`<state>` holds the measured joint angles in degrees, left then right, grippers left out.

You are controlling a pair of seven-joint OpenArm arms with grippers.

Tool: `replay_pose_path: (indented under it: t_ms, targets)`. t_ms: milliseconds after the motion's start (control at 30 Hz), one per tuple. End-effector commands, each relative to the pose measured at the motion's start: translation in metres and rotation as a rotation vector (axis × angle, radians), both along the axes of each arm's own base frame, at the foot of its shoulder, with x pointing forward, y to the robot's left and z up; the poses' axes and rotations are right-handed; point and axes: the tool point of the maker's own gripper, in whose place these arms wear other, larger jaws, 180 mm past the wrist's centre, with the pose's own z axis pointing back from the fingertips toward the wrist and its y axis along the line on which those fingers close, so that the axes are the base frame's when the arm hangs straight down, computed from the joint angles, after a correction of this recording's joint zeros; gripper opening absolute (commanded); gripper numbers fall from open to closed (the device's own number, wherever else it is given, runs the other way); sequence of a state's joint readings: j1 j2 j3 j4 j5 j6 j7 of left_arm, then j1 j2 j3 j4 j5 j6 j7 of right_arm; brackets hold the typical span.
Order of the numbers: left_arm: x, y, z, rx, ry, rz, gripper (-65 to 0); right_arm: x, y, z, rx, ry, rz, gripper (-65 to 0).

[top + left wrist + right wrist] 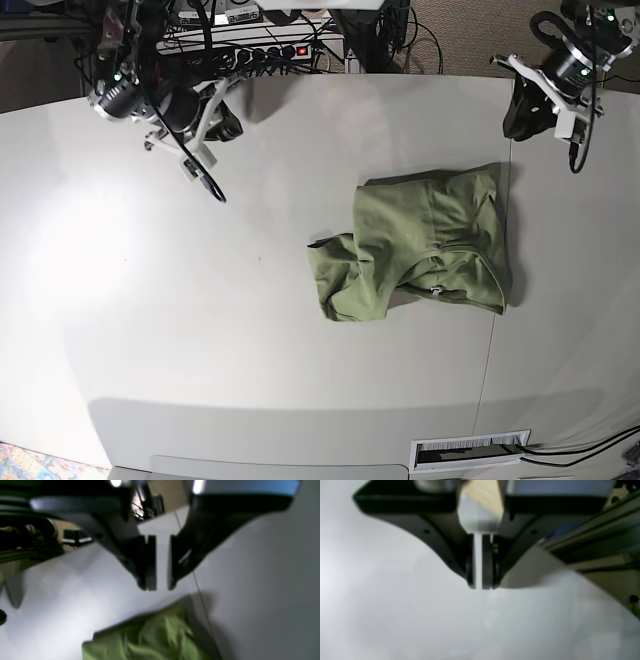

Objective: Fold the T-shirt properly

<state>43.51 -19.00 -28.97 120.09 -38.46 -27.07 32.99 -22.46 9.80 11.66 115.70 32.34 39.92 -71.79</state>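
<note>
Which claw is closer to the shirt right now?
The left claw, hovering above the olive-green cotton T-shirt's corner; the right claw sees only bare white table.

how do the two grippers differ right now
The left gripper has a clear gap between its jaws; the right gripper shows only a thin slit. The left hangs just beyond the T-shirt; the right is far from it, over bare table. Both hold nothing.

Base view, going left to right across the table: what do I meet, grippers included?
right gripper → T-shirt, loosely folded and crumpled on the white table → left gripper, up near the shirt's far right corner.
</note>
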Motion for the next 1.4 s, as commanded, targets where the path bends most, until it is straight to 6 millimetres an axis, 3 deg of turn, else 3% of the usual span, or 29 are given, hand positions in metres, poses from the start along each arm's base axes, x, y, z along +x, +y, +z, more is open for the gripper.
replay_pose_path:
  t_ms: [0, 200, 367, 867, 1067, 1367]
  targets:
    - [-0.001, -0.001, 0.008, -0.014, -0.02, -0.001, -55.0, 0.001, -0.002, 0.011, 0.011, -0.04, -0.006, -60.6]
    - [-0.025, -0.001, -0.004, -0.014, 0.058, -0.002, -55.0, -0.034, -0.02, 0.018, -0.047, -0.009, -0.045, -60.6]
    - [-0.05, -0.003, -0.014, -0.022, 0.136, 0.009, -55.0, -0.064, -0.031, 0.011, -0.071, 0.06, -0.068, -60.6]
    - [-0.12, 0.0, -0.035, -0.02, 0.351, 0.022, -55.0, -0.155, -0.032, -0.009, -0.074, 0.302, -0.072, -60.6]
    - [-0.158, 0.013, -0.066, -0.075, 0.494, 0.114, -55.0, -0.179, -0.038, -0.022, -0.069, 0.386, -0.098, -60.6]
    - [-0.215, 0.033, -0.106, -0.16, 0.635, 0.267, -55.0, -0.221, -0.049, -0.063, -0.006, 0.536, -0.214, -60.6]
